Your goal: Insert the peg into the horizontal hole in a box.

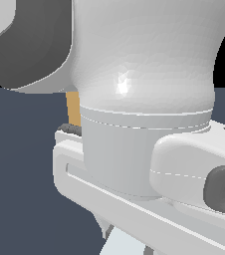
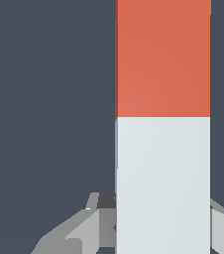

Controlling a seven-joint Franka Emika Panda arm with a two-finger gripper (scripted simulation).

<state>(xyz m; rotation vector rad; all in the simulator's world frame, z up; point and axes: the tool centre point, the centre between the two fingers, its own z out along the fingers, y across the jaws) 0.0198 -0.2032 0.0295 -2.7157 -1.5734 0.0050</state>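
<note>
The peg (image 2: pixel 162 124) fills the wrist view, with its orange-red half (image 2: pixel 162 57) away from the fingers and its pale grey-white half (image 2: pixel 162 183) between them. My gripper (image 2: pixel 162 223) has a finger (image 2: pixel 86 229) against each side of the white half and is shut on it. In the exterior view a pale piece of the peg (image 1: pixel 122 245) shows under the hand. Only a thin tan-orange strip of the box (image 1: pixel 73 107) shows behind the arm. The hole is hidden.
My white arm (image 1: pixel 144 89) and hand body (image 1: pixel 134 199) cover most of the exterior view. A dark blue-grey floor (image 1: pixel 20 174) lies around them and also shows behind the peg in the wrist view (image 2: pixel 44 99).
</note>
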